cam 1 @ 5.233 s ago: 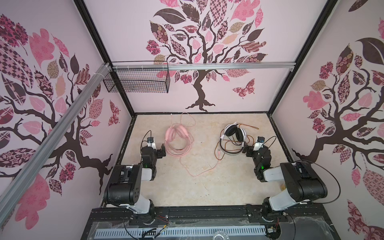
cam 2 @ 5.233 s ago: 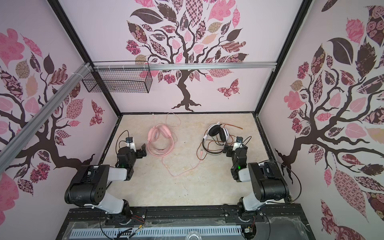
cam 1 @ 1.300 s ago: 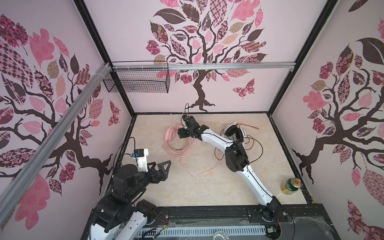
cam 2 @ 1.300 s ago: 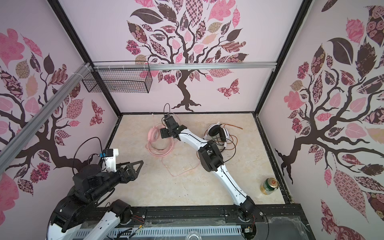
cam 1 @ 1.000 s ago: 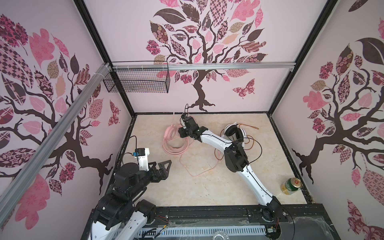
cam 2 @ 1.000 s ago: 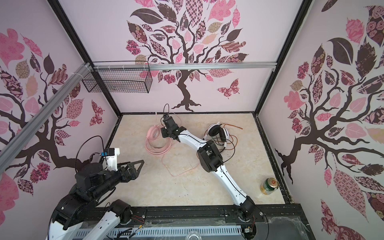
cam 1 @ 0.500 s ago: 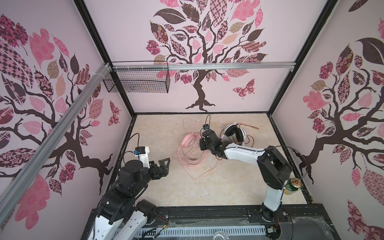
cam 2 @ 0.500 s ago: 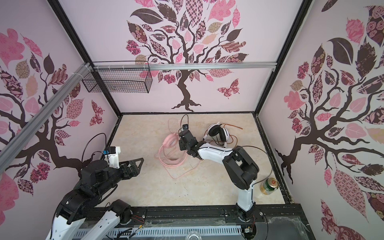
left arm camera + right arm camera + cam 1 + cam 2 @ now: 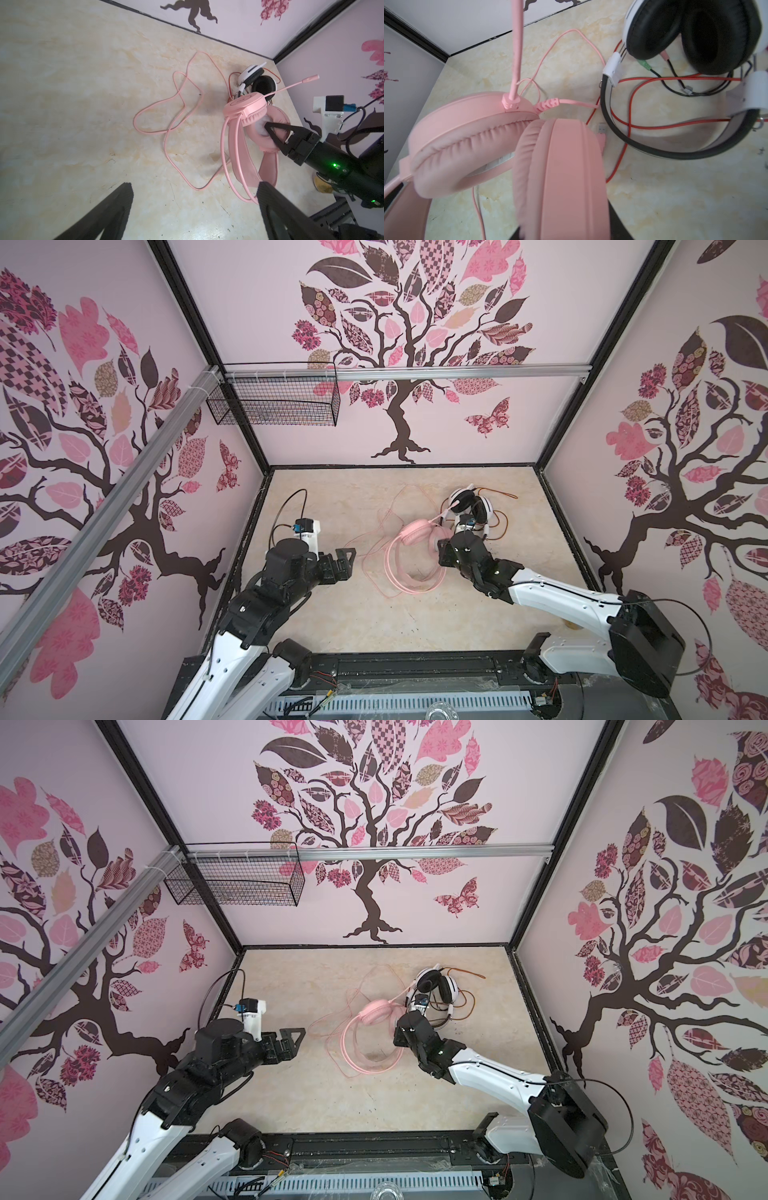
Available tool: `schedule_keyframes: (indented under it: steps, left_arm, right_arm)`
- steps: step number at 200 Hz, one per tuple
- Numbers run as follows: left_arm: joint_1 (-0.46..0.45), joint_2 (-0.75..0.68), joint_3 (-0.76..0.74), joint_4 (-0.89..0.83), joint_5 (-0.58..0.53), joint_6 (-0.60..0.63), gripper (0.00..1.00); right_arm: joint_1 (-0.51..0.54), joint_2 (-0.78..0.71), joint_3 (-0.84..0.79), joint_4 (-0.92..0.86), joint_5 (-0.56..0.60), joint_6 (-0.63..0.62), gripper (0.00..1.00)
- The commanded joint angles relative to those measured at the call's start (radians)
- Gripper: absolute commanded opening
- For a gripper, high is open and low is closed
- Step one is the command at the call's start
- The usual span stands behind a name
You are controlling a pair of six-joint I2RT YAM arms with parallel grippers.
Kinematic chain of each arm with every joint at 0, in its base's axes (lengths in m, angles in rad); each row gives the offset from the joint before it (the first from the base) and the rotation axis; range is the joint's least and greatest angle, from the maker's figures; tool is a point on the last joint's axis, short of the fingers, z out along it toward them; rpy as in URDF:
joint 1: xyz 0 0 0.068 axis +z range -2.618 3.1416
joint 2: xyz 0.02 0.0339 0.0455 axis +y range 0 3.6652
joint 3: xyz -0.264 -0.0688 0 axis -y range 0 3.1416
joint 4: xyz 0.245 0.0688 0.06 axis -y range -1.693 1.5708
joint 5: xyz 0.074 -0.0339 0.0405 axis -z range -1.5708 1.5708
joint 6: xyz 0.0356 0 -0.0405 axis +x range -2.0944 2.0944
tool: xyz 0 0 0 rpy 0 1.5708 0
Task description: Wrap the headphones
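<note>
The pale pink headphones [image 9: 415, 531] [image 9: 374, 1013] sit mid-table, their pink cable [image 9: 376, 537] [image 9: 166, 133] looping away to the left. My right gripper [image 9: 441, 549] [image 9: 397, 1031] [image 9: 276, 133] is shut on one pink earcup [image 9: 562, 176], holding the cups up while the headband [image 9: 239, 158] hangs towards the table. Right behind lie the white-and-black headphones [image 9: 473, 506] [image 9: 436, 986] [image 9: 695, 37] on their orange-red cable [image 9: 654, 124]. My left gripper [image 9: 347, 562] [image 9: 297, 1040] [image 9: 195, 185] hovers open and empty, left of the pink cable.
A black wire basket [image 9: 274, 400] hangs on the back wall at the left. A can [image 9: 321, 182] stands near the front right, mostly hidden behind the right arm. Black frame edges [image 9: 557, 510] and walls border the beige table [image 9: 332, 497].
My right gripper closed on the pink earcup and dragged the pink headphones from the back left to the right, next to the white-and-black pair. My left arm edged towards the middle.
</note>
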Motion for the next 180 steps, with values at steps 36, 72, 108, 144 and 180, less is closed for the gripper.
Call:
schedule_keyframes:
  steps: [36,72,108,144,180]
  left_arm:
    - [-0.406,0.295,0.153,0.055,-0.269,-0.031,0.98]
    - [-0.406,0.402,0.184,0.068,-0.14,-0.222,0.98]
    - [-0.406,0.535,0.32,-0.05,-0.077,-0.374,0.98]
    - [-0.411,0.589,0.4,-0.11,-0.068,-0.47,0.98]
    - [-0.413,0.684,0.471,-0.183,-0.075,-0.485,0.98]
  right_arm:
    - [-0.001,-0.215,-0.055,-0.046,0.103,0.137,0.28]
    - [-0.001,-0.264,-0.103,-0.069,0.119,0.284,0.31]
    - [0.001,-0.278,-0.119,-0.049,0.161,0.343,0.31]
    - [0.015,-0.196,-0.034,-0.144,0.21,0.359,0.32]
    - [0.064,-0.145,0.001,-0.139,0.256,0.378,0.31]
